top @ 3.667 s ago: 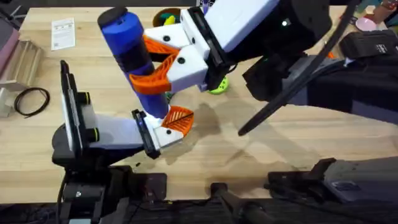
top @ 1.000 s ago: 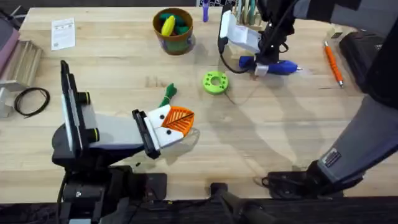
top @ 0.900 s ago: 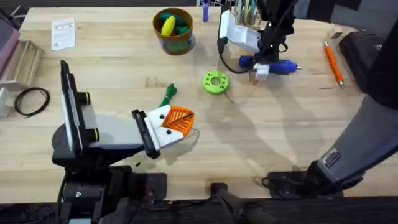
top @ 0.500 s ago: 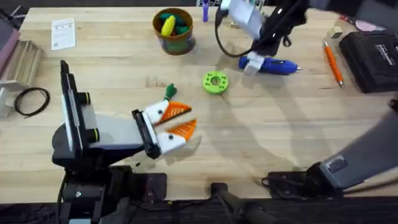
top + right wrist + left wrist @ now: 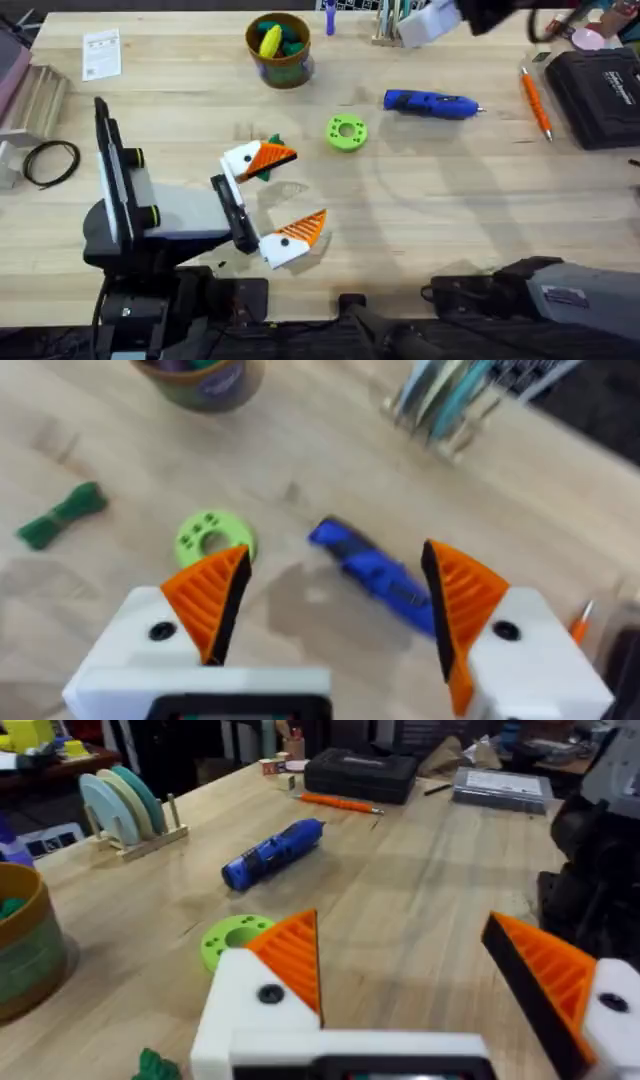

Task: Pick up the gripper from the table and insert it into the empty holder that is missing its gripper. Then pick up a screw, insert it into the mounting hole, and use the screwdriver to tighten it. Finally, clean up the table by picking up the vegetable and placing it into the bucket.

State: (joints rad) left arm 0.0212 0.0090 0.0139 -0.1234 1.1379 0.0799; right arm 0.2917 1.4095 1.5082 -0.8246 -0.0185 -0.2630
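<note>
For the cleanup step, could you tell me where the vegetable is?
In the overhead view the vegetable lies left of centre, beside the left gripper, left of the green disc.

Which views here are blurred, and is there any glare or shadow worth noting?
Right wrist: whole view motion-smeared, blue screwdriver and green disc soft. Overhead: right hand streaked at the top edge; soft shadows on table. Left wrist: foreground fingers soft, screwdriver sharper; no glare.

pale wood-grain table [image 5: 450, 210], glossy blue plastic screwdriver [image 5: 430, 103], ribbed orange pads [image 5: 297, 960] on smooth white plastic mounts
</note>
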